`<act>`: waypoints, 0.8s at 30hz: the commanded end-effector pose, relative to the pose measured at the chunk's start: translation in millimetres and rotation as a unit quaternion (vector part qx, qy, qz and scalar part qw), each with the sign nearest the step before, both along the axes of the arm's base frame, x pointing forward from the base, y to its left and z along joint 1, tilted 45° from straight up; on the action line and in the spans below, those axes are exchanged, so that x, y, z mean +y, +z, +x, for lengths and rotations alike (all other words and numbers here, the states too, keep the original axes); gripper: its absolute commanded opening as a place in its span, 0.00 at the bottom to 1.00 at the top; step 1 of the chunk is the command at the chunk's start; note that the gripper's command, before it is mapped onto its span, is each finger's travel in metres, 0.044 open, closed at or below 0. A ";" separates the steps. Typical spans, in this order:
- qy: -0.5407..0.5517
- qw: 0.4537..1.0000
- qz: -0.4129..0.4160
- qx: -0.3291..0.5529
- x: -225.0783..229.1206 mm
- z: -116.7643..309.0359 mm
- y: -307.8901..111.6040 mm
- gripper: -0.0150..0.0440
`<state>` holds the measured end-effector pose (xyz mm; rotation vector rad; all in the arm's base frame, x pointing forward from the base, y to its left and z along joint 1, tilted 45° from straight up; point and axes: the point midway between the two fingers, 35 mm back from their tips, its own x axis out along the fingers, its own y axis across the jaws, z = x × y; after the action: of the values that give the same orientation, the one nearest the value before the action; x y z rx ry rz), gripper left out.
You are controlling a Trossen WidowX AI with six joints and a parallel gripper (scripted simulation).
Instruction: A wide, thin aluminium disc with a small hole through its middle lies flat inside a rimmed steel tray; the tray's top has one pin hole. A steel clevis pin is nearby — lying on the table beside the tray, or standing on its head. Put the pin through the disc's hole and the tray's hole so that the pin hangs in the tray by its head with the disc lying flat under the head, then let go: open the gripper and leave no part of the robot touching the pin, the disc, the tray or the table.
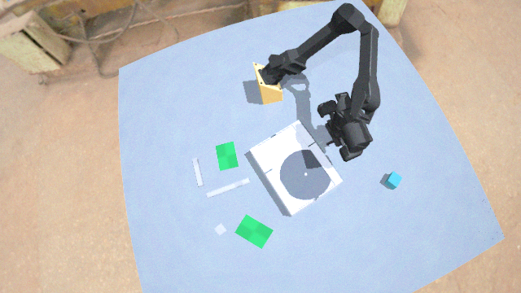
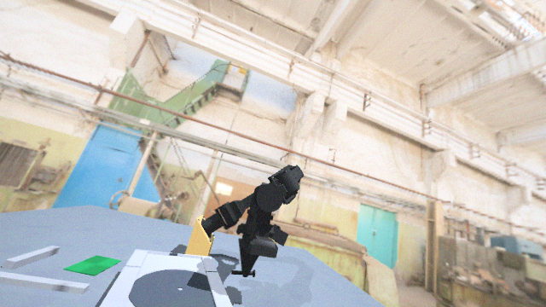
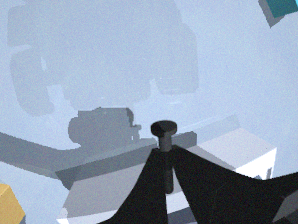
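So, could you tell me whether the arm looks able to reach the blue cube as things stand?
Probably yes: nothing stands between it and the cube, though its fingers are already shut on the pin.
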<state>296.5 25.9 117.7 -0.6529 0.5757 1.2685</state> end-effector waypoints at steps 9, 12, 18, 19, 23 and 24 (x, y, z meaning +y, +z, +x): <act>0.154 0.977 -0.043 -0.143 -0.3 -1.2 -0.8 0.25; 0.190 0.964 -0.053 -0.176 -0.5 -1.3 -0.9 0.25; 0.260 0.932 -0.073 -0.242 -0.8 -1.5 -1.0 0.25; 0.271 0.926 -0.076 -0.253 -0.8 -1.5 -1.0 0.25; 0.316 0.897 -0.089 -0.295 -1.0 -1.7 -1.1 0.25; 0.327 0.890 -0.092 -0.306 -1.0 -1.7 -1.1 0.25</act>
<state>295.6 24.5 116.9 -1.3285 0.0189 1.4987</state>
